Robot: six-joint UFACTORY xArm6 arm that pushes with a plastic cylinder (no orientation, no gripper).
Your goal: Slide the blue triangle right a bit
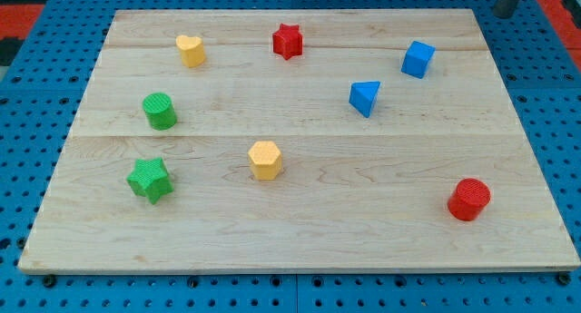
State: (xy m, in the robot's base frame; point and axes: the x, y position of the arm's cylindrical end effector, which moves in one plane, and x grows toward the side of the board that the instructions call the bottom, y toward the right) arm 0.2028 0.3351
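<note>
The blue triangle (364,97) lies on the wooden board (300,240), right of centre in the upper half. A blue cube (418,59) sits up and to its right. My rod enters at the view's top right corner, and my tip (502,14) is just off the board's top right corner, far up and right of the blue triangle and touching no block.
A red star (287,41) and a yellow heart-like block (191,50) are near the top edge. A green cylinder (160,111) and a green star (149,179) are at the left. A yellow hexagon (265,159) is in the middle, and a red cylinder (468,199) at the lower right.
</note>
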